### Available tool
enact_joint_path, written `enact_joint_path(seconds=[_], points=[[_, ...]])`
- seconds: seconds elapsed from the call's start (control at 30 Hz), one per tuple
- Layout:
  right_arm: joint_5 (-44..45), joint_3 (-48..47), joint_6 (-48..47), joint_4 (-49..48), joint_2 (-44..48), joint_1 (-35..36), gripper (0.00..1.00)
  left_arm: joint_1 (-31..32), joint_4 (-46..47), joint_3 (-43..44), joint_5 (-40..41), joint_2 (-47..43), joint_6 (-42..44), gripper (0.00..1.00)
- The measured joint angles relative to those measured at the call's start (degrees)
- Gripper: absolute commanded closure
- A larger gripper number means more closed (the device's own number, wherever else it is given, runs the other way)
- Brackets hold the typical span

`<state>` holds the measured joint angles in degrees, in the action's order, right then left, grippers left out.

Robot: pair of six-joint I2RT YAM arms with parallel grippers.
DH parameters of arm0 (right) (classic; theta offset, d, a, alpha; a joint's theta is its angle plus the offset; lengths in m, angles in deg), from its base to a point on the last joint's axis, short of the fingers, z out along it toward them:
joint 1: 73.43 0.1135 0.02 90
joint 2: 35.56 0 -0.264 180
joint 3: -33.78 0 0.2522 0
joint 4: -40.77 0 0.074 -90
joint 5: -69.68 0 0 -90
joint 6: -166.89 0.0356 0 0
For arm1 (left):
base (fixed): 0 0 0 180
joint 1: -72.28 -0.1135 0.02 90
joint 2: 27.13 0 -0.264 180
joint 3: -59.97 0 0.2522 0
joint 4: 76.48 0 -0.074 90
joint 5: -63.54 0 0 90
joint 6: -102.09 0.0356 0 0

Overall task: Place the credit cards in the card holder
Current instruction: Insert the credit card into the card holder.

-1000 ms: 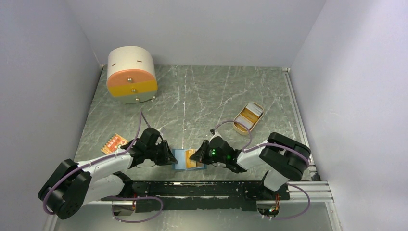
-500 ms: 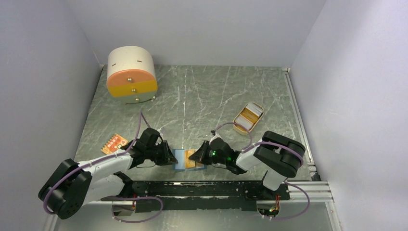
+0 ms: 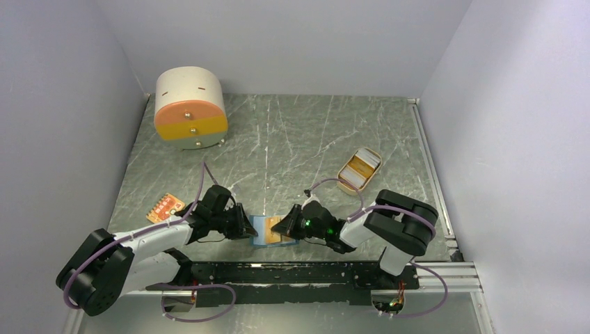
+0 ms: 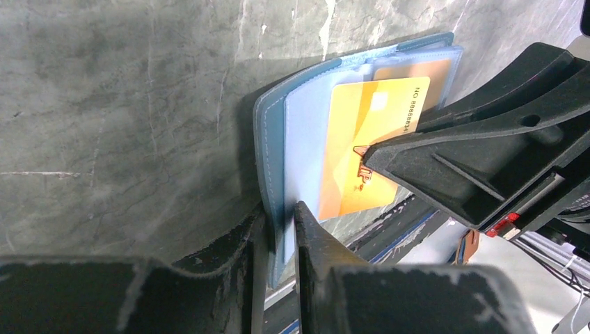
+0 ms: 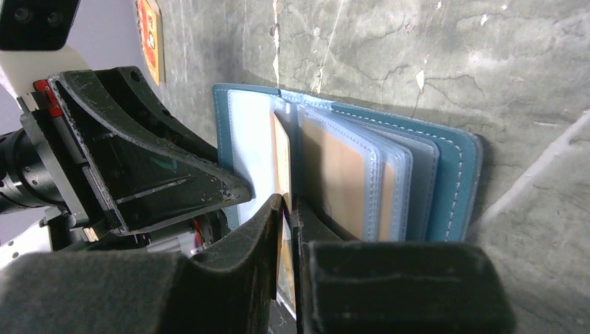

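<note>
Low at centre frame, left fingers [image 4: 303,224] pinch the square blue folding card holder [image 3: 261,232] by its flap, bracing it open so right fingers [image 5: 271,217], gripping an orange-yellow plastic credit card [image 4: 362,139], can sleeve it.

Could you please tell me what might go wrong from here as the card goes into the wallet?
1. The right pincer holds the card edge-on among several clear sleeves; it could slide between two sleeves instead of into one.
2. The left pincer clamps only the wallet edge, so a hard push might pull it free or fold it shut.
3. The two pincers sit very close and could bump.
</note>
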<state>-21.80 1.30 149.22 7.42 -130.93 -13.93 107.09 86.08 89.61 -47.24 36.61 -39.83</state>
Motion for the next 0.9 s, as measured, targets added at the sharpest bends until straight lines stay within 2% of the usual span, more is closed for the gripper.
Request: enact_joint_path(seconds=[0.07,0.23,0.33,0.47,0.63,0.9], points=[[0.0,0.0,0.3,-0.8,-0.5,0.1,0.84,0.0,0.1,-0.1,0.0,0.0,0.0,0.75],[0.0,0.0,0.7,-1.8,-1.0,0.2,0.67,0.0,0.7,-0.3,-0.4,0.0,-0.2,0.75],[0.3,-1.0,0.0,2.0,1.0,0.4,0.59,0.0,0.8,-0.3,-0.5,0.2,-0.2,0.75],[2.5,-6.5,-4.5,16.3,5.6,0.7,0.57,0.0,1.4,-0.3,-0.9,0.7,-0.2,0.75],[3.9,-11.1,-8.5,27.7,7.2,0.9,0.57,0.0,2.1,-0.3,-1.2,1.2,-0.2,0.75],[4.6,-15.1,-11.5,36.0,7.3,1.0,0.55,0.0,2.1,-0.3,-1.3,1.2,-0.2,0.76]])
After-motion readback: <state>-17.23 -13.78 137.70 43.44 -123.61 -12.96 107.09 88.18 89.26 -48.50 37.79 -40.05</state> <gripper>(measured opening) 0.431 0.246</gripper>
